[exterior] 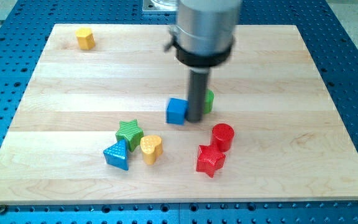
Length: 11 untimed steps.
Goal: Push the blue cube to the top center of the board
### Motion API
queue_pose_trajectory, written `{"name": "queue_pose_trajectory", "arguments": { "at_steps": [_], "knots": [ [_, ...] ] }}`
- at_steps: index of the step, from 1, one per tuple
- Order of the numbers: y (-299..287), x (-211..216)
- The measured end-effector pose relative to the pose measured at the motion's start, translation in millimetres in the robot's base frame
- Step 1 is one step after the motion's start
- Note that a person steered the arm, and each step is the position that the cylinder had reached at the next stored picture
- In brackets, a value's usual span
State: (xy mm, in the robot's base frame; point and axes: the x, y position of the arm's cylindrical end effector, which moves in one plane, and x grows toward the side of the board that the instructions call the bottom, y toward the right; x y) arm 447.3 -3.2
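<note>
The blue cube (176, 111) sits near the middle of the wooden board (73, 81). My tip (194, 119) is down on the board right beside the cube's right side, touching or nearly touching it. A green block (209, 101) is partly hidden behind the rod on its right. The arm's grey body hangs over the board's top centre.
A green star (130, 132), a blue triangle (117, 154) and a yellow heart (150, 149) cluster at the lower left of the cube. A red cylinder (222, 136) and a red star (209, 160) lie at the lower right. A yellow block (86, 38) sits at the top left.
</note>
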Motion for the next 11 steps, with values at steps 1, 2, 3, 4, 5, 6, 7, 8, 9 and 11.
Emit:
{"name": "queue_pose_trajectory", "arguments": {
  "at_steps": [1, 2, 3, 4, 5, 6, 7, 8, 9, 11],
  "knots": [
    [-13, 19],
    [-57, 27],
    [-112, 5],
    [-100, -59],
    [-40, -79],
    [-35, -122],
    [-72, -156],
    [-22, -193],
    [-125, -198],
    [-50, -223]
  ]
}}
